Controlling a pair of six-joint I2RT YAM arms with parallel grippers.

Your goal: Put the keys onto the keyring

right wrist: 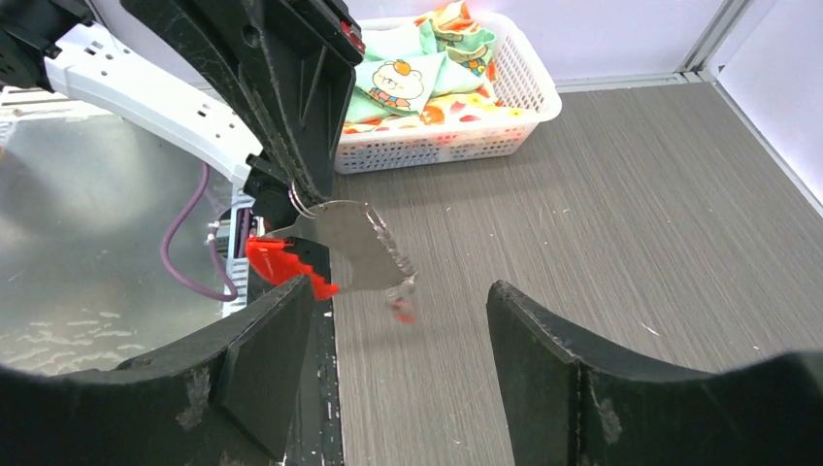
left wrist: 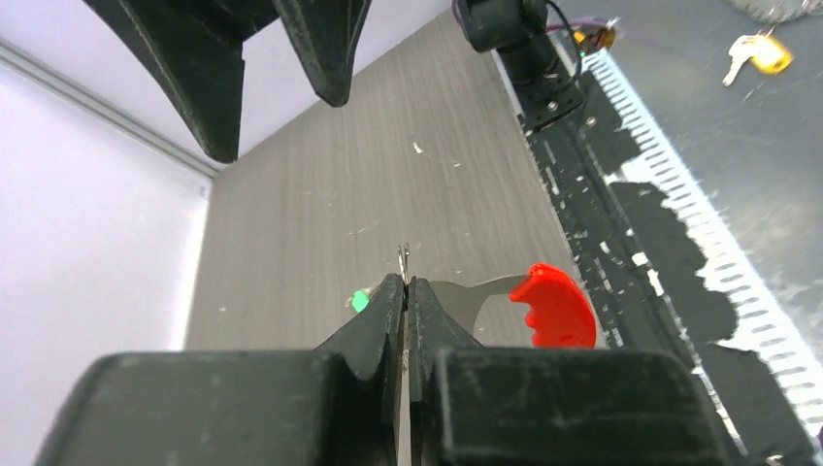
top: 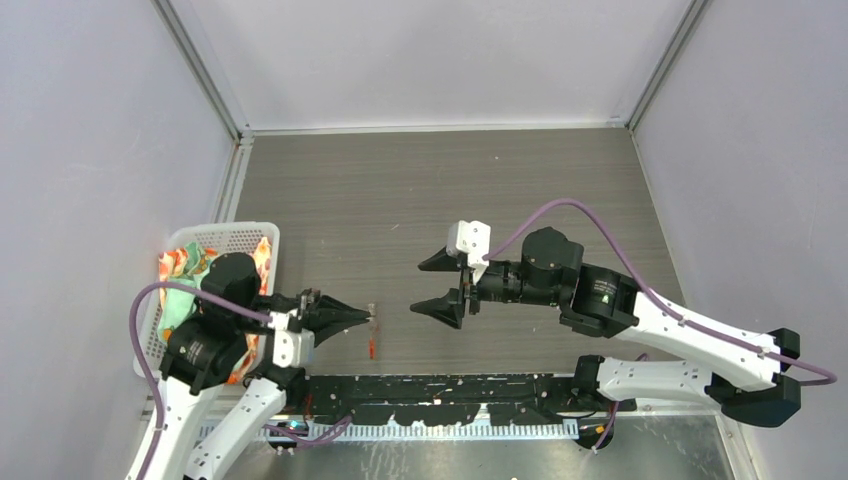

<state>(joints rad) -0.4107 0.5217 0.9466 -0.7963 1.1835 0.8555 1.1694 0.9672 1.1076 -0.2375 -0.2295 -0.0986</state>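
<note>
Where the white basket (top: 235,229) of bright printed cloths (top: 180,265) stands at the left edge of the grey wood-grain table (top: 400,190), the left gripper (top: 368,318) reaches out from just beside it, raised above the table with its fingers pressed together. Their tips pinch the keyring (right wrist: 301,201), a thin silver wire loop, of which a short arc stands up above the closed tips in the left wrist view (left wrist: 404,258). From the loop a flat silver blade (right wrist: 354,243) with a notched edge slants down and away, and its bright red curved end (left wrist: 553,309) points toward the near edge of the table. A spot of bright green (left wrist: 360,300) shows just beside the left fingertip, most likely the green-headed key, though too little of it is seen to be sure. Below the tip of the blade there is a small red blur (right wrist: 403,311); whether it hangs or lies on the table cannot be told. To the right, apart from the keyring and facing it, the right gripper (top: 418,288) hovers with its jaws wide apart, gripping nothing. Farther right, on the metal sheet (left wrist: 767,194) in front of the table, lies a yellow-tagged key (left wrist: 752,55).
</note>
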